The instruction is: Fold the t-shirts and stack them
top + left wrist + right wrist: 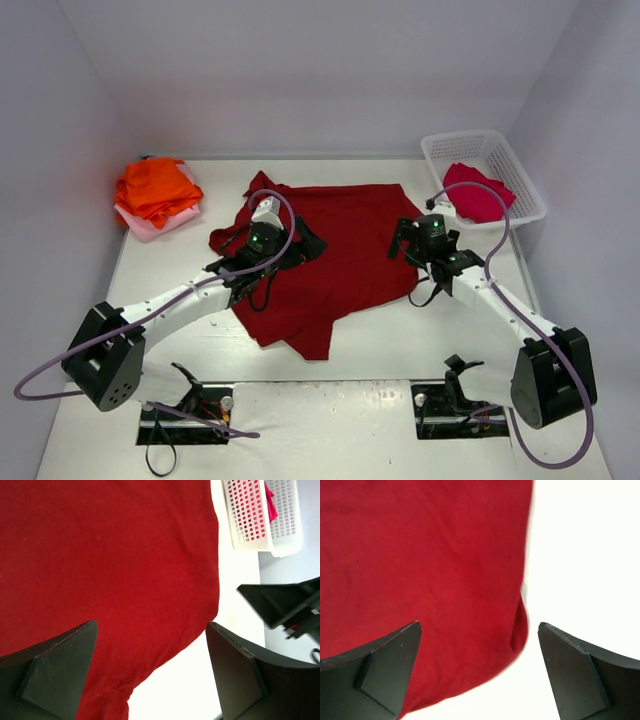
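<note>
Right gripper (479, 626) gapes over the dark red t-shirt (420, 555) edge.

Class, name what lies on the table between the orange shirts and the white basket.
The spread dark red t-shirt, seen in the top external view.

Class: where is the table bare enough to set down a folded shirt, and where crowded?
Bare table: near, between the dark red t-shirt and the arm bases, and left, between the orange shirts and the left arm. Crowded: the centre under that shirt, and beside the basket, where the right arm reaches.
</note>
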